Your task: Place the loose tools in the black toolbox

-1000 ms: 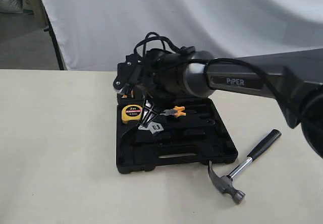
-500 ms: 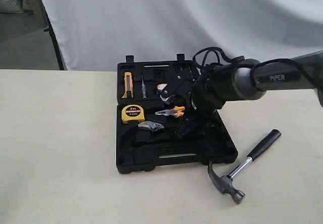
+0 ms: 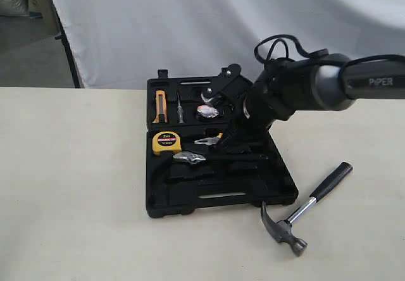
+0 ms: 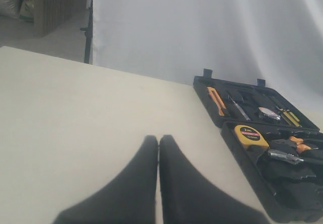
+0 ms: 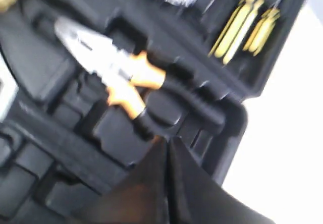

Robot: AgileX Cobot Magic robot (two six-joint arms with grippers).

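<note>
your right pincer has left the wrench in the toolbox and swung clear, tips together and empty, so another reach into the toolbox looks next.

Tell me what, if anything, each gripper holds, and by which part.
Nothing is held: the left gripper and the right gripper both have shut, empty jaws, the right one above the black toolbox.

Blk toolbox, yel tape measure
</note>
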